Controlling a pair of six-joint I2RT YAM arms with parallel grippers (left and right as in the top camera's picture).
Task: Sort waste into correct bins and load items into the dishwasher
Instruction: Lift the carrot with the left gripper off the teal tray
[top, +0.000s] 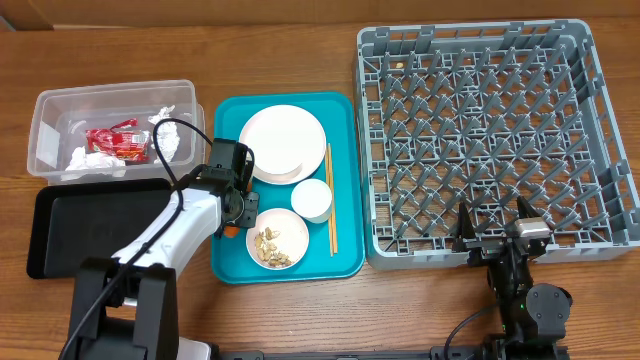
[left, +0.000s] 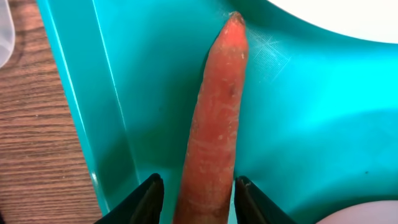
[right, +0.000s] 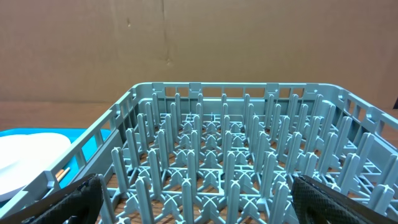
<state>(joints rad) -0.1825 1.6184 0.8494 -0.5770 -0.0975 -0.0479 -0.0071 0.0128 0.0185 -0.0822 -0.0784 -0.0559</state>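
The rack fills the desk's right side, with the right tool spread wide and holding nothing at its near edge. The carrot lies on the teal tray, close to the left rim. The left tool straddles its thicker end, fingers parted and not visibly clamped. The carrot looks light, stiff and faintly rough. Pinch it squarely at the thick end, since the taper could slip forward.
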